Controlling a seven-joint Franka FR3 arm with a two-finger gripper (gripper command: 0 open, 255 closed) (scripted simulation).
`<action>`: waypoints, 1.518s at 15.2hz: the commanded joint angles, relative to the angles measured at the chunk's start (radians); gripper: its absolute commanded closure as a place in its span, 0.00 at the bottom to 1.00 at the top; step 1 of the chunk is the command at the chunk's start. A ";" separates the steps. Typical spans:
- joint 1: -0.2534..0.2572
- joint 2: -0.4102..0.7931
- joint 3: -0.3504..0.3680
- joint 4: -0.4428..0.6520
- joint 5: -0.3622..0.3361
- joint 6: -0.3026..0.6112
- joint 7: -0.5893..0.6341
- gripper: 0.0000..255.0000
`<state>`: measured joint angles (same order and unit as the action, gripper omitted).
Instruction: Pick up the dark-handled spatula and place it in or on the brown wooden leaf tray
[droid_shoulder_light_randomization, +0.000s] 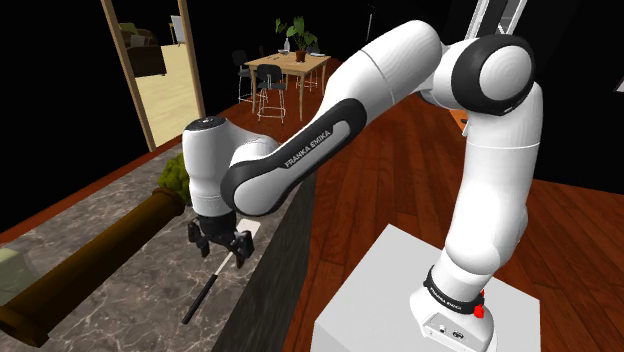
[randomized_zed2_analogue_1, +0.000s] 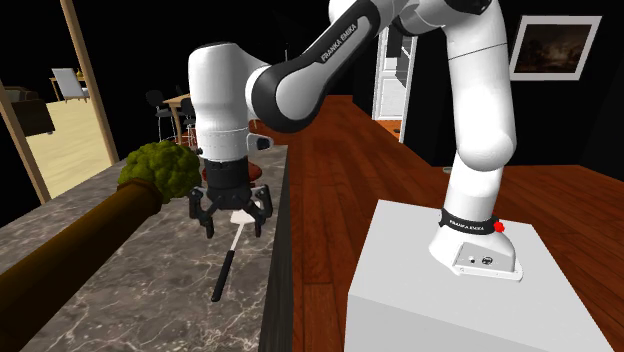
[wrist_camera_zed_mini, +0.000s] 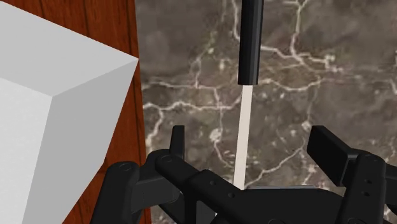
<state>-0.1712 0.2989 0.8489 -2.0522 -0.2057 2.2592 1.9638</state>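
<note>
The spatula (droid_shoulder_light_randomization: 213, 276) (randomized_zed2_analogue_1: 229, 256) (wrist_camera_zed_mini: 249, 44) lies flat on a dark veined counter (droid_shoulder_light_randomization: 120, 305) (randomized_zed2_analogue_1: 130, 305) (wrist_camera_zed_mini: 299, 76), one black handle joined to a thin pale shaft. Its pale end sits under the gripper (droid_shoulder_light_randomization: 220, 244) (randomized_zed2_analogue_1: 230, 213) (wrist_camera_zed_mini: 249, 137). The handle points away from the gripper along the counter.

The gripper hangs over the spatula's shaft, wide open. In the wrist view its two fingers (wrist_camera_zed_mini: 326, 143) stand on either side of the shaft with marble showing between each finger and it. It has hold of nothing.

On the stand side of the spatula the counter's edge runs close by, roughly parallel to the handle. Beyond that edge lies the red-brown plank floor (droid_shoulder_light_randomization: 370, 190) (randomized_zed2_analogue_1: 340, 170) and one white box stand (droid_shoulder_light_randomization: 385, 290) (randomized_zed2_analogue_1: 420, 280) (wrist_camera_zed_mini: 51, 102), apart from the counter.

On the other side of the spatula a band of bare marble stretches to a toppled planter, a single long brown piece lying near and roughly parallel to the spatula, not touching it. One leafy green clump (droid_shoulder_light_randomization: 176, 177) (randomized_zed2_analogue_1: 160, 167) sits at the planter's end that is nearer the gripper. Past the spatula's handle the marble continues open.
</note>
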 joint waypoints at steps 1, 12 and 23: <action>0.001 0.004 -0.002 -0.002 -0.004 0.005 0.002 0.00; 0.001 0.004 -0.002 -0.002 -0.004 0.005 0.002 1.00; -0.028 -0.059 0.029 0.033 0.059 -0.073 -0.037 1.00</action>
<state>-0.1952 0.2477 0.8748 -2.0261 -0.1553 2.1991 1.9333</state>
